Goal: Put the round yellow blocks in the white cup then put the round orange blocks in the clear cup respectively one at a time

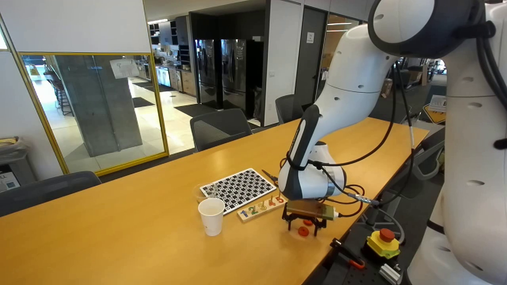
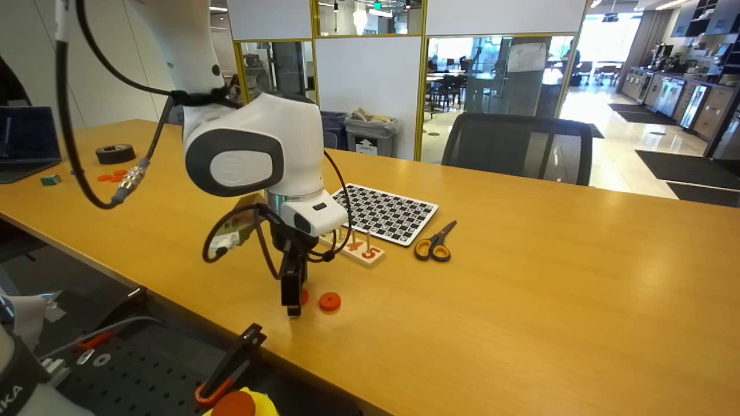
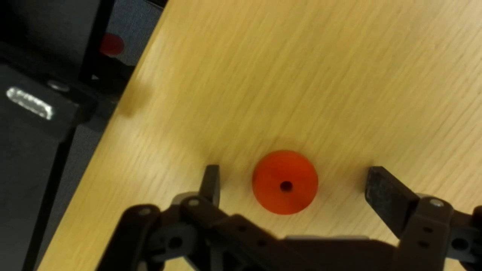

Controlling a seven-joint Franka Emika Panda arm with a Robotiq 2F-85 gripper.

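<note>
My gripper point(image 1: 302, 231) is open and low at the table, its fingertips either side of a red-orange disc point(image 3: 285, 182). In the wrist view point(image 3: 293, 177), gaps show between the disc and both fingers. A second red-orange disc point(image 2: 330, 301) lies close by, outside the fingers. The white cup point(image 1: 212, 215) stands upright on the table, away from the gripper. The clear cup point(image 1: 201, 194) is partly hidden behind it; I cannot tell how it sits. Several orange discs point(image 2: 110, 177) lie farther along the table. No round yellow block shows; the white cup's inside is too dim to read.
A checkered board point(image 1: 239, 190), a numbered wooden strip with pegs point(image 1: 261, 209) and scissors point(image 2: 436, 245) lie near the gripper. A black clamp point(image 1: 346, 252) grips the table edge close by. A tape roll point(image 2: 115, 153) and a green block point(image 2: 51, 180) lie farther off.
</note>
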